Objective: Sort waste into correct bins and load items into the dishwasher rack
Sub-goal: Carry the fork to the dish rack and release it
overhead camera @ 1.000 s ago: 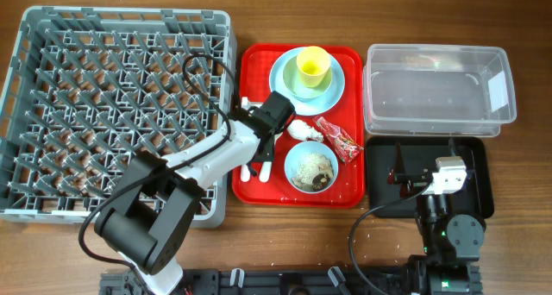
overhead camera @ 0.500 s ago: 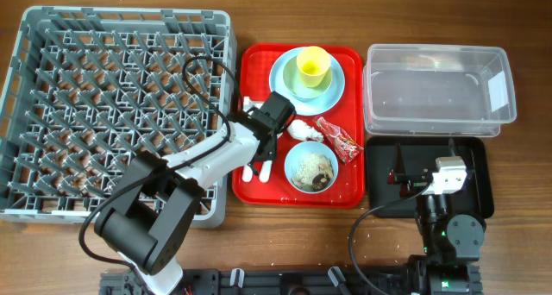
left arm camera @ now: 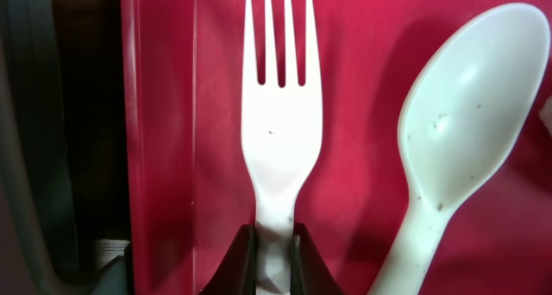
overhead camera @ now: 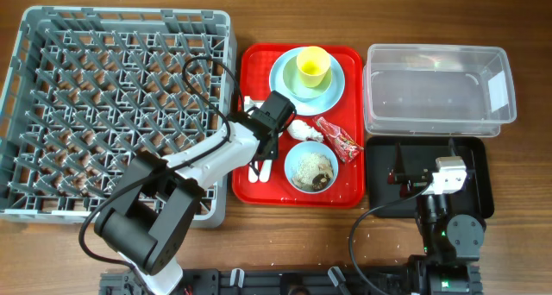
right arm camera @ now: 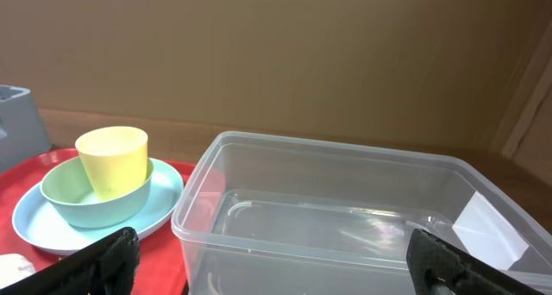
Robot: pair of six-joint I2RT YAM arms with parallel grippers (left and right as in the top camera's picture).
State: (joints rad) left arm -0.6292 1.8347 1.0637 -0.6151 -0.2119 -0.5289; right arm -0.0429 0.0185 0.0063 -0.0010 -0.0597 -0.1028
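both left jaws pinch the fork (left arm camera: 276, 140) by its handle.

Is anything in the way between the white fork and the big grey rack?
The left tool grips the fork by its handle on the red tray. Only the tray's raised rim and the side wall of the rack lie between it and the pegs.

Wooden table (overhead camera: 259, 10), plain brown wall (right arm camera: 276, 45)
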